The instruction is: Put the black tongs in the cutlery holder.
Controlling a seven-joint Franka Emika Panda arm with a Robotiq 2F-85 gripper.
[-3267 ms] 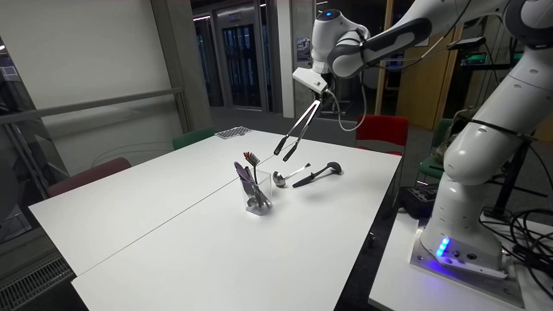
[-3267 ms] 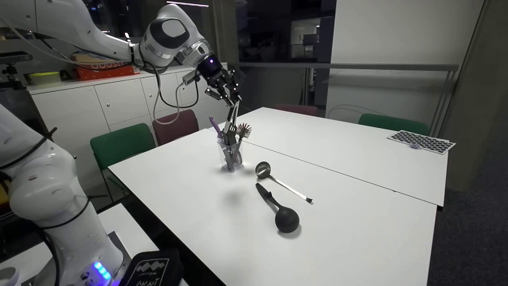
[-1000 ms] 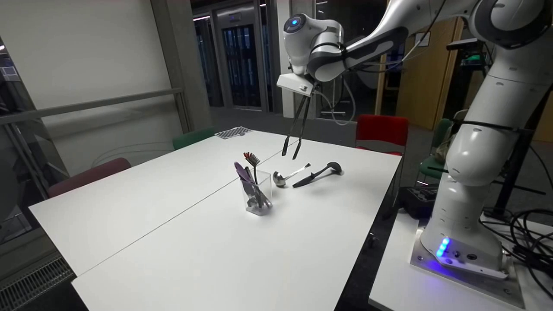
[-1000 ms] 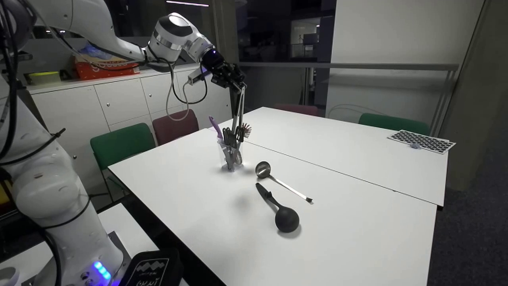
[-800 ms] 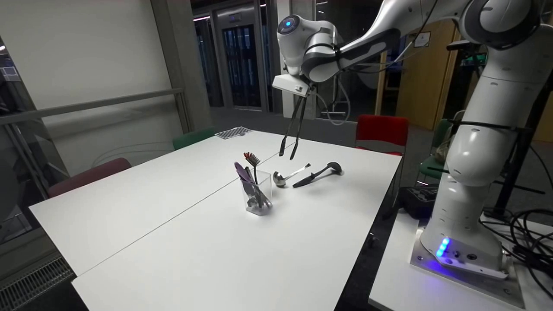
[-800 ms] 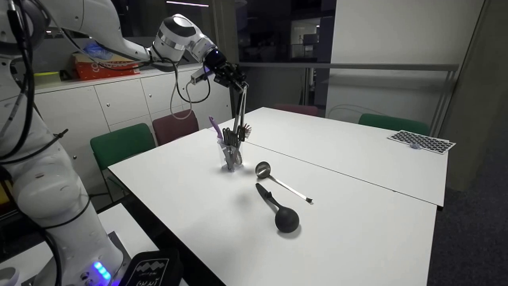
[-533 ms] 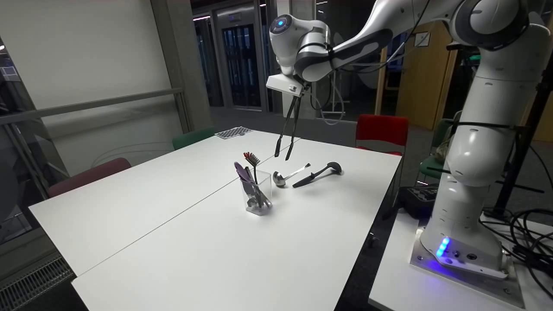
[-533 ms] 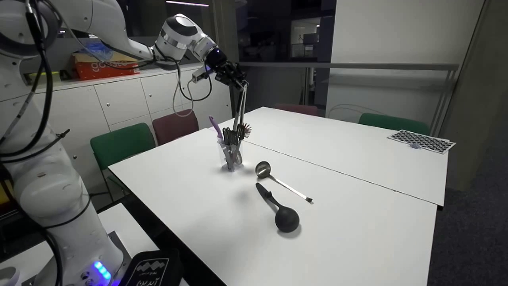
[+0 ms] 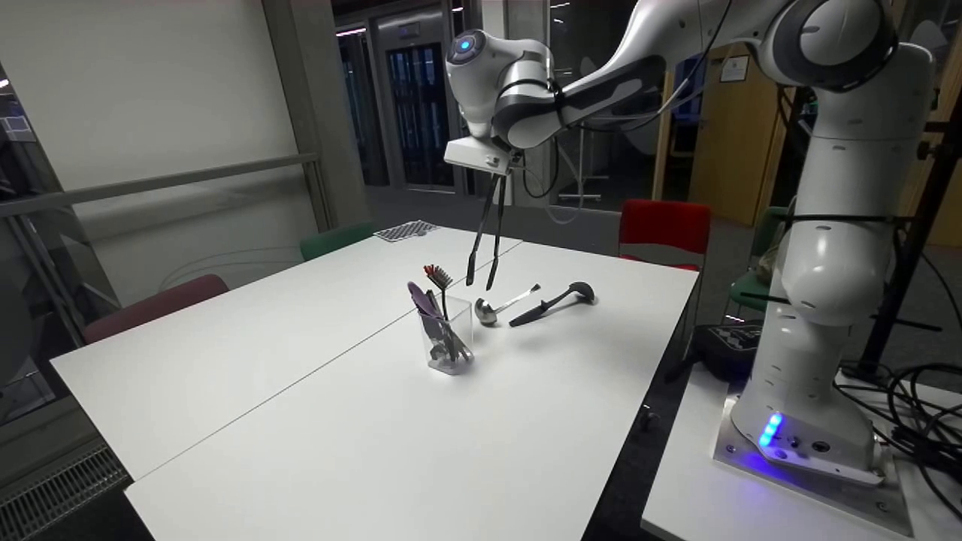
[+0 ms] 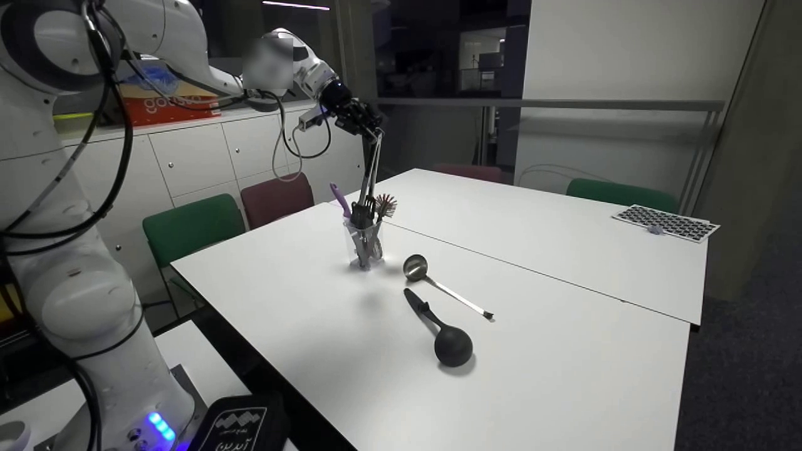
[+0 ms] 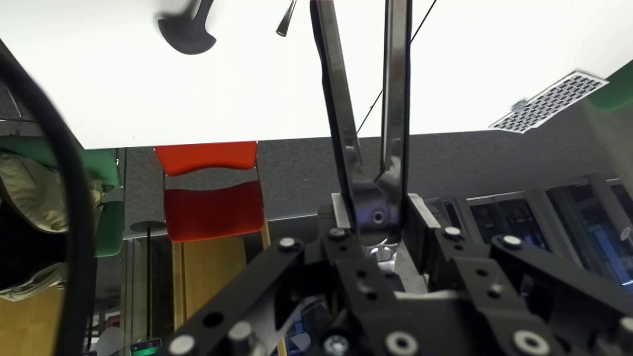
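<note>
Black tongs [image 11: 395,99] hang below the jaws, which are clenched on the joined end, the slim prongs spread apart. Left to right in an exterior view: the cutlery holder [image 9: 463,323], below and left of the jaws; the tongs, tips clear of it; a black ladle [image 9: 550,302], below and right of the jaws. I'd expect a light, stiff metal tool, slick enough to swivel if pinched loosely. That joined end seems the right hold, leaving both tips free to enter first, though their spread may snag.
</note>
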